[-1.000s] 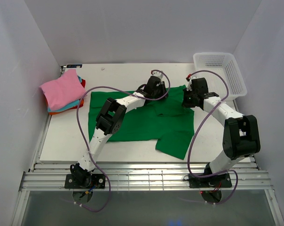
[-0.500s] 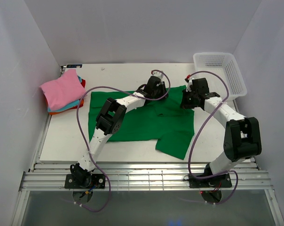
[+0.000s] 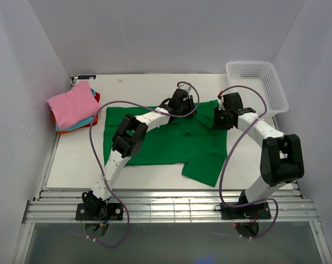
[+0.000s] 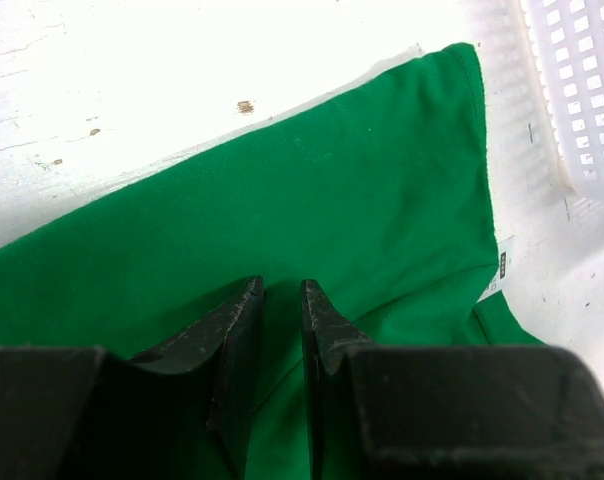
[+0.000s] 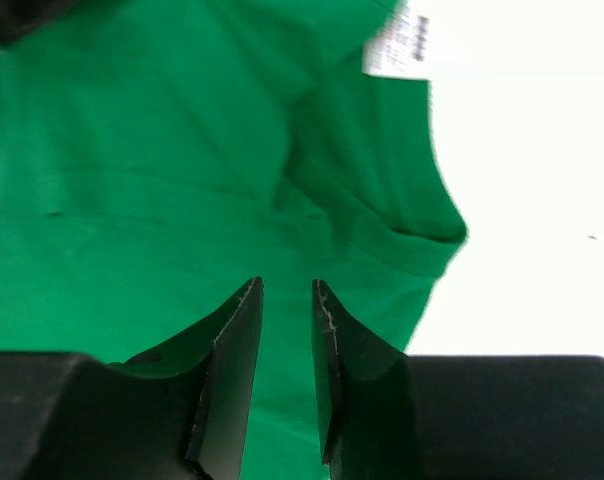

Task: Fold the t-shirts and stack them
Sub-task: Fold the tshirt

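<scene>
Top external view showed the green t-shirt (image 3: 177, 143) lying flat in the middle of the table (image 3: 78, 168). Its long side ran left to right. Its far edge was under both grippers, and the rest of it lay toward the arm bases. The left gripper (image 4: 280, 288) hung low over the far middle of the shirt, fingers a little apart, pinching nothing I could see. The right gripper (image 5: 287, 285) hung over the far right corner, near the white tag (image 5: 397, 45), fingers a little apart too. The right arm looked nearer that corner. The folded t-shirts (image 3: 72, 107) sat far left, close beside the green one. The white basket (image 3: 270, 82) sat far right.
</scene>
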`<state>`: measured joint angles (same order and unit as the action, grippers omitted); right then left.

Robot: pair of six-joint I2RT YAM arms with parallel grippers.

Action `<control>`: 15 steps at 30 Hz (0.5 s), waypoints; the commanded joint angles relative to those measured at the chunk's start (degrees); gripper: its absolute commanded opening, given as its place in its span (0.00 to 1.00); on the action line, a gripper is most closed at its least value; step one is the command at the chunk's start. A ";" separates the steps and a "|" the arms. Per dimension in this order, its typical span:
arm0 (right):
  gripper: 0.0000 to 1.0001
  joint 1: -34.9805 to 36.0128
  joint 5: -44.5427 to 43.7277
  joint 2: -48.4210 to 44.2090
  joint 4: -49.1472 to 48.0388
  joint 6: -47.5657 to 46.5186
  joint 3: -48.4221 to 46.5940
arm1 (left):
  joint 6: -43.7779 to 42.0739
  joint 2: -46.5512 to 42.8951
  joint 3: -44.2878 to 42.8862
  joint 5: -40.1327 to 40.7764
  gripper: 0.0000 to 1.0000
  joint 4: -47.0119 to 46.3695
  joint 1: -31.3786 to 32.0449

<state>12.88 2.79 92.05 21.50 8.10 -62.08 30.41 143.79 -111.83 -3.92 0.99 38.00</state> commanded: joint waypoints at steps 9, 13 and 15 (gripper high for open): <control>0.33 1.44 6.33 -9.25 -8.99 -1.59 7.41 | -3.69 -4.83 0.04 1.11 0.33 2.34 -0.12; 0.30 1.97 13.02 -7.95 -11.21 -2.21 8.38 | -4.22 -4.39 -0.32 1.02 0.34 3.31 -0.12; 0.29 2.84 13.47 -6.98 -11.91 -2.47 8.30 | -4.49 -4.57 0.03 1.11 0.34 3.40 -0.21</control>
<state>14.85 10.63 84.12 13.93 6.92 -54.28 27.42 143.13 -111.39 -3.62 1.89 38.00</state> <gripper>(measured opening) 0.295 0.336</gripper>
